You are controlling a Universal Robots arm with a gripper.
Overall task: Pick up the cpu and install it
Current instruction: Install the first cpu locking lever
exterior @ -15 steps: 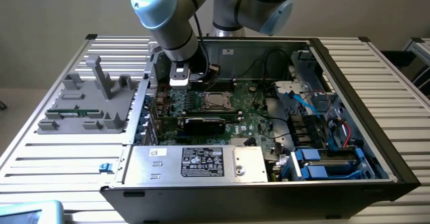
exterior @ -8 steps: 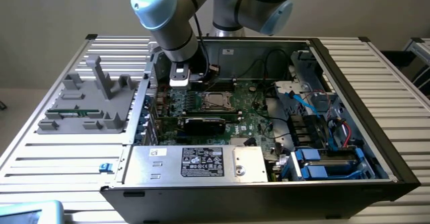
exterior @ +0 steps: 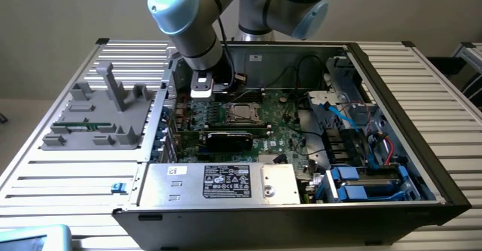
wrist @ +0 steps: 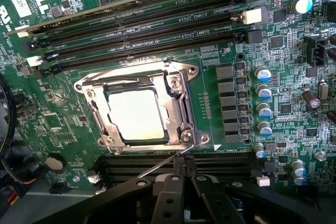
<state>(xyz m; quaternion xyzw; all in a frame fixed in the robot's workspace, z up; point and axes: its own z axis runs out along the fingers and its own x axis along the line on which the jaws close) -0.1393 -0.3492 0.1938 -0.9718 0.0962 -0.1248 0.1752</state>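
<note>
The cpu (wrist: 135,114) shows its shiny silver top and lies flat inside the socket's metal frame (wrist: 178,95) on the green motherboard (wrist: 63,129). A thin wire lever (wrist: 160,165) runs out from the frame toward my gripper (wrist: 178,195). The gripper's dark fingers are shut together with nothing between them, just off the socket's edge and above a bank of memory slots. In the exterior view the cpu (exterior: 242,112) sits mid-board in the open computer case (exterior: 391,93), and my gripper (exterior: 202,93) hangs low to the exterior view's left of it.
Memory slots (wrist: 142,24) and capacitors (wrist: 264,93) flank the socket. A black card (exterior: 229,139), a silver power supply (exterior: 218,182), blue drive bays (exterior: 365,184) and cables crowd the case. A grey fixture tray (exterior: 98,118) with a green memory stick (exterior: 79,126) stands on the exterior view's left.
</note>
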